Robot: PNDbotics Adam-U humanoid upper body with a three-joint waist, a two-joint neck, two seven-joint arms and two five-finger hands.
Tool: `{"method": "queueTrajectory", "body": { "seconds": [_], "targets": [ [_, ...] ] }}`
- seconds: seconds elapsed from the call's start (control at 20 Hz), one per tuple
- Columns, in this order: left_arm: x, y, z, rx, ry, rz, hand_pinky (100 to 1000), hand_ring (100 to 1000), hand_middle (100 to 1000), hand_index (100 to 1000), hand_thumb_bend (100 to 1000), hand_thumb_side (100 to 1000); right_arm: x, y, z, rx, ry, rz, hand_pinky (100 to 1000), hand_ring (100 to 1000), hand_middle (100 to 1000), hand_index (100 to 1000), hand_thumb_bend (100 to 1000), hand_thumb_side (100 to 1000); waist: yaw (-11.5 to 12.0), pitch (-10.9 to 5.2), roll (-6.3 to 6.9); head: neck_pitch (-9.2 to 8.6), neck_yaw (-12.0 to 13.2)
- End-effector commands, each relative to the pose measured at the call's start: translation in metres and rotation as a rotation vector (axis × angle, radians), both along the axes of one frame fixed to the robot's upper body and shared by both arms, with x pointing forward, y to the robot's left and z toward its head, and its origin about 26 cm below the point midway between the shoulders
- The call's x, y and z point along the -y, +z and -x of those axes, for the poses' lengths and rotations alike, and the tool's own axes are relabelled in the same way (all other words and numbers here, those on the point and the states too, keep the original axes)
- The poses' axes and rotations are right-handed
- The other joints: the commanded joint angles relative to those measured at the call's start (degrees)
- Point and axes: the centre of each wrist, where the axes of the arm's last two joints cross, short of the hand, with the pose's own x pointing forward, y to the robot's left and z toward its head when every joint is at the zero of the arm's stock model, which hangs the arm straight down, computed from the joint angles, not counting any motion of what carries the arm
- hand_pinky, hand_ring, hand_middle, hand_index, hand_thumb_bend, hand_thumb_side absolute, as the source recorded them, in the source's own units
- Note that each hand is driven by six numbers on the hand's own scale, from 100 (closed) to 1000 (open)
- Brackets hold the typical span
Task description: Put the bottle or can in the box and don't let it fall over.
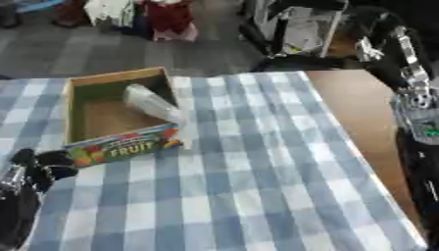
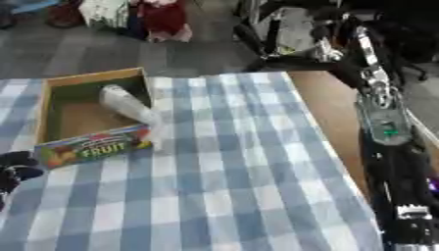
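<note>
Looking down, you have the box (image 1: 111, 120) on the blue checked cloth (image 1: 257, 186), its printed FRUIT side facing you. A clear bottle (image 1: 153, 104) sits inside it, tilted, its upper end leaning over the box's right wall; whether the bottom touches the floor of the box you cannot tell. Your left hand (image 1: 41, 166) shows at the lower left, just beside the box's near corner, fingers curled and holding nothing. Your right arm (image 2: 386, 127) runs down the right edge, and its hand is raised at the upper right.
</note>
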Motion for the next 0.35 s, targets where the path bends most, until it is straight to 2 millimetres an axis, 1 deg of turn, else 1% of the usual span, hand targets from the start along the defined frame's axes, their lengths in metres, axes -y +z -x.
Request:
{"method": "queueTrajectory", "body": {
  "seconds": [0.05, 0.25, 0.3, 0.35],
  "targets": [
    [-0.003, 0.007, 0.001, 0.026, -0.007, -0.016, 805, 634, 624, 754, 195, 1000, 0.007, -0.002, 0.011, -0.035, 0.022, -0.035, 724, 671, 714, 867, 100, 577, -0.19, -0.73, 0.31, 0.67, 1.02],
    [-0.003, 0.004, 0.002, 0.022, -0.012, -0.013, 805, 638, 628, 755, 197, 1000, 0.017, -0.024, 0.033, -0.131, 0.059, -0.053, 724, 670, 711, 880, 100, 607, -0.03, -1.29, 0.61, 1.55, 1.33],
    [-0.002, 0.004, 0.002, 0.021, -0.015, -0.013, 806, 644, 635, 756, 196, 1000, 0.018, -0.029, 0.039, -0.151, 0.068, -0.063, 723, 668, 710, 888, 100, 640, -0.04, -1.43, 0.66, 1.73, 1.47],
    [-0.002, 0.003, 0.002, 0.019, -0.02, -0.013, 806, 644, 635, 756, 196, 1000, 0.02, -0.033, 0.045, -0.17, 0.074, -0.074, 723, 668, 710, 888, 100, 643, 0.0, -1.57, 0.71, 1.94, 1.52]
  ]
}}
